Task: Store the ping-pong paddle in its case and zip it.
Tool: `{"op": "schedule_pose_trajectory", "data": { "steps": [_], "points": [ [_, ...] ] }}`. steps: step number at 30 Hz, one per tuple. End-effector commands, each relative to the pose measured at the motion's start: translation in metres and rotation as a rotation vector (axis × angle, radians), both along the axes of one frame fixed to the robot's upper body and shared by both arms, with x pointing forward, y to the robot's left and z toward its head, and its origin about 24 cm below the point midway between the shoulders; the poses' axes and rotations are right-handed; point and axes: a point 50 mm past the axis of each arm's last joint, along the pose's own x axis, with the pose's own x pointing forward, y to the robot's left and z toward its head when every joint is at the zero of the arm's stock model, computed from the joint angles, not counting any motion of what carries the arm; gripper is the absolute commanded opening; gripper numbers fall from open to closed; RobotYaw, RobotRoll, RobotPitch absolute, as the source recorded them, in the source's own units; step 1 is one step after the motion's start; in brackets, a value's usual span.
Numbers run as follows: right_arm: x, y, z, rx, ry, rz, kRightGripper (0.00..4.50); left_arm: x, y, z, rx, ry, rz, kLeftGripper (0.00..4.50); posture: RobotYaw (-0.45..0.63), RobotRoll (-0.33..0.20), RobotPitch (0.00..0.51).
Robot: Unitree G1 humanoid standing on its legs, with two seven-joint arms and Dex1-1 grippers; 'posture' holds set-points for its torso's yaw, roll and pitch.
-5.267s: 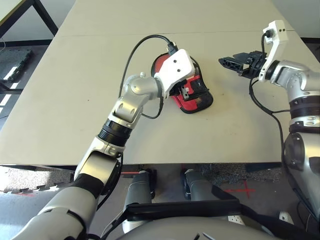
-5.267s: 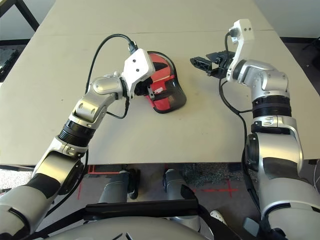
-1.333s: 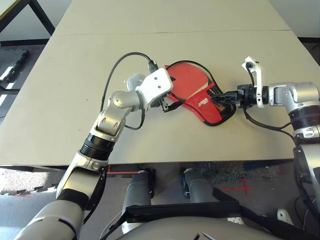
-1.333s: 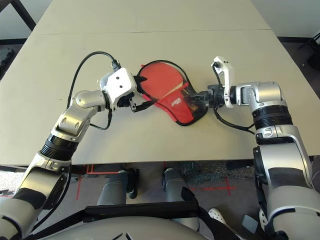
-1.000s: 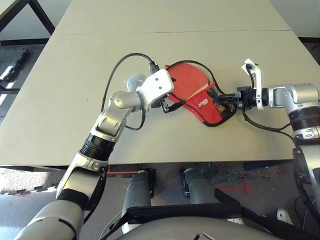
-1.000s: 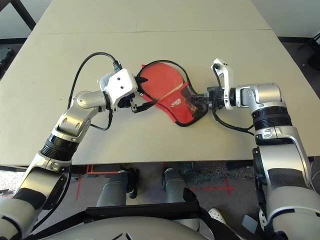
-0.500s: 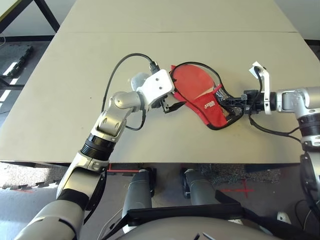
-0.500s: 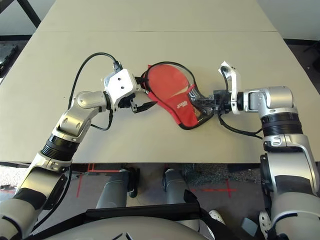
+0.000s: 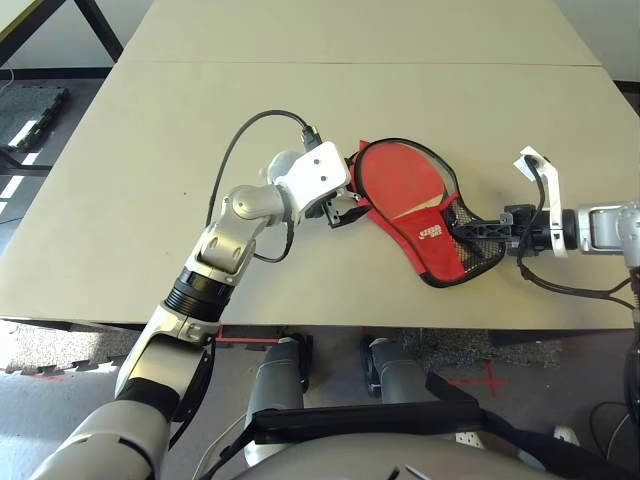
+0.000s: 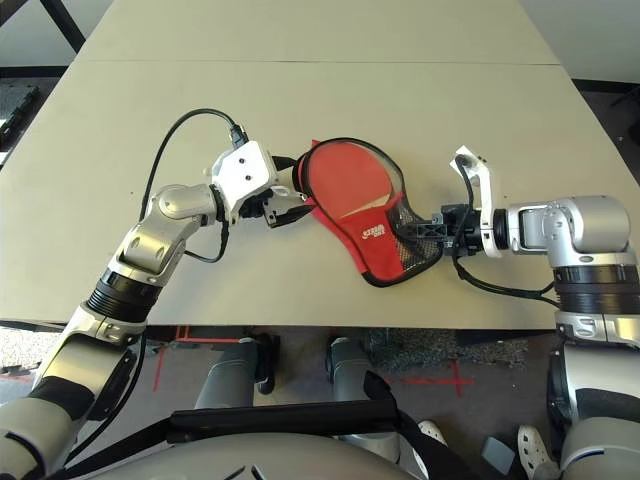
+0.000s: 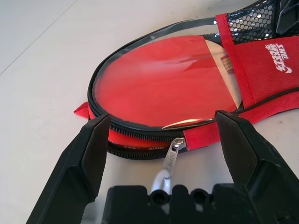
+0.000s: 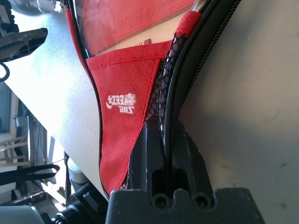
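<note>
The red case (image 9: 432,236) with black trim lies flat on the table, right of centre. Its mesh pocket end (image 9: 470,232) points at my right arm. The ping-pong paddle (image 11: 163,79) sits inside, its red face and wooden handle showing through the case's glossy front. My right gripper (image 9: 470,228) is shut on the black edge at the pocket end (image 12: 164,100). My left gripper (image 9: 343,207) stands open at the case's round end, one finger (image 11: 88,154) to each side. The zipper pull (image 11: 171,156) lies between the fingers, untouched.
The table's near edge (image 9: 400,326) runs a short way below the case. A black cable (image 9: 240,150) loops above my left wrist. Bare tabletop (image 9: 330,100) stretches away behind the case and to the left.
My right gripper has drawn back to the right and nearer the table's edge, dragging the case with it. The case has slid and turned; my left gripper has stayed open at the round end.
</note>
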Motion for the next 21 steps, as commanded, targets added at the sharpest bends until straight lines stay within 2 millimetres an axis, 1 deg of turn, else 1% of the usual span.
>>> {"op": "schedule_pose_trajectory", "data": {
  "steps": [1, 5, 6, 7, 9, 11, 12, 13, 14, 16, 18, 19, 21],
  "points": [
    [-0.010, 0.007, -0.003, 0.027, 0.040, 0.004, 0.05, -0.001, -0.001, -0.007, 0.018, 0.008, -0.003, 4.50, -0.03, 0.000, 0.220],
    [-0.013, 0.011, -0.004, 0.042, 0.045, -0.002, 0.05, 0.000, -0.002, -0.008, 0.018, 0.007, -0.005, 4.50, -0.03, 0.000, 0.217],
    [-0.013, 0.010, -0.002, 0.042, 0.036, 0.000, 0.27, 0.000, -0.002, -0.008, 0.018, 0.007, -0.005, 4.50, -0.03, 0.000, 0.215],
    [-0.012, 0.010, 0.000, 0.041, 0.029, 0.001, 0.52, 0.000, -0.002, -0.008, 0.019, 0.007, -0.005, 4.50, -0.03, 0.000, 0.214],
    [-0.009, 0.005, 0.010, 0.035, -0.023, 0.010, 1.08, 0.000, -0.002, -0.008, 0.019, 0.005, -0.006, 4.50, -0.03, 0.000, 0.211],
    [-0.007, -0.002, 0.019, 0.005, -0.067, 0.023, 1.82, 0.000, -0.002, -0.008, 0.022, 0.004, -0.007, 4.50, -0.03, 0.000, 0.210],
    [-0.006, -0.005, 0.021, -0.008, -0.078, 0.030, 2.14, 0.000, -0.002, -0.008, 0.022, 0.004, -0.007, 4.50, -0.03, 0.000, 0.210],
    [-0.005, -0.009, 0.024, -0.036, -0.106, 0.044, 2.56, 0.000, -0.001, -0.007, 0.023, 0.004, -0.007, 4.50, -0.03, 0.000, 0.210],
    [-0.004, -0.011, 0.025, -0.055, -0.126, 0.057, 2.86, 0.000, -0.001, -0.008, 0.023, 0.004, -0.007, 4.50, -0.04, 0.000, 0.209],
    [0.000, -0.024, 0.030, -0.126, -0.176, 0.078, 3.62, 0.001, -0.001, -0.007, 0.026, 0.003, -0.008, 4.50, -0.04, 0.000, 0.207],
    [0.008, -0.039, 0.036, -0.251, -0.304, 0.131, 4.28, 0.000, 0.000, -0.007, 0.029, 0.002, -0.010, 4.50, -0.04, 0.000, 0.207],
    [0.012, -0.043, 0.037, -0.284, -0.351, 0.150, 4.48, 0.001, 0.000, -0.007, 0.031, 0.001, -0.010, 4.50, -0.04, 0.000, 0.205],
    [0.023, -0.047, 0.040, -0.316, -0.436, 0.175, 4.48, 0.000, 0.000, -0.006, 0.033, -0.001, -0.012, 4.50, -0.04, 0.000, 0.205]
  ]
}}
